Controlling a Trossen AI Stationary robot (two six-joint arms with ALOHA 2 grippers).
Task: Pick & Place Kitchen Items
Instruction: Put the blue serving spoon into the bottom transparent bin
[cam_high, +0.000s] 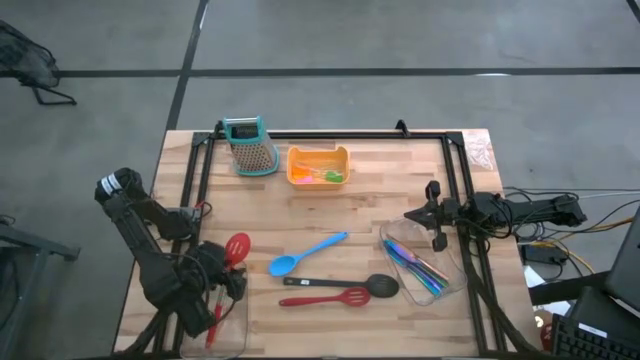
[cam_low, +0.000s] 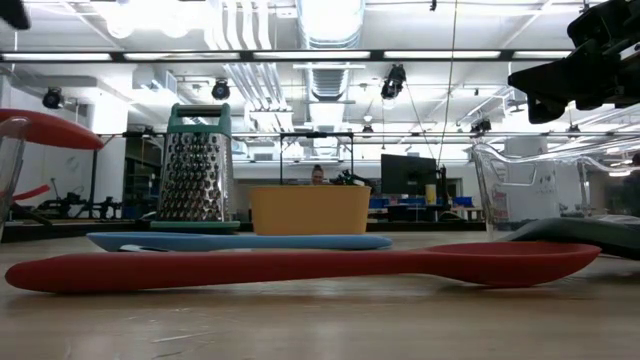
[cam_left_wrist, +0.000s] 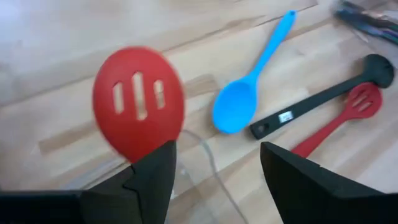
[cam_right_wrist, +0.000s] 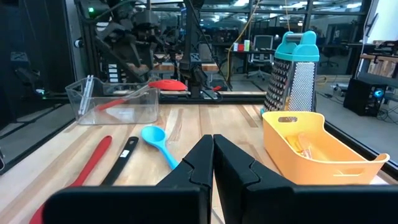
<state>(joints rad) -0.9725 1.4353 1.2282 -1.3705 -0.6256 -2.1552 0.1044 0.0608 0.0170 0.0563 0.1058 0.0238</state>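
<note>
Red slotted spoon (cam_left_wrist: 138, 102), oval head with three slits

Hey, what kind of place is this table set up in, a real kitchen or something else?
Most likely a robotics lab or workshop, not a kitchen. Exposed ceiling ducts and strip lights run overhead, computer monitors stand behind the table, and the floor is bare concrete. The wooden table carries a metal frame and two robot arms.

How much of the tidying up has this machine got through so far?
Partly done. The thin cutlery already lies in the clear bin on the right, and a red slotted spoon sits with its handle in the left bin, under the open left gripper. Nothing is held. The blue spoon, black spoon and red slotted spatula still lie on the table. The right gripper waits shut.
</note>
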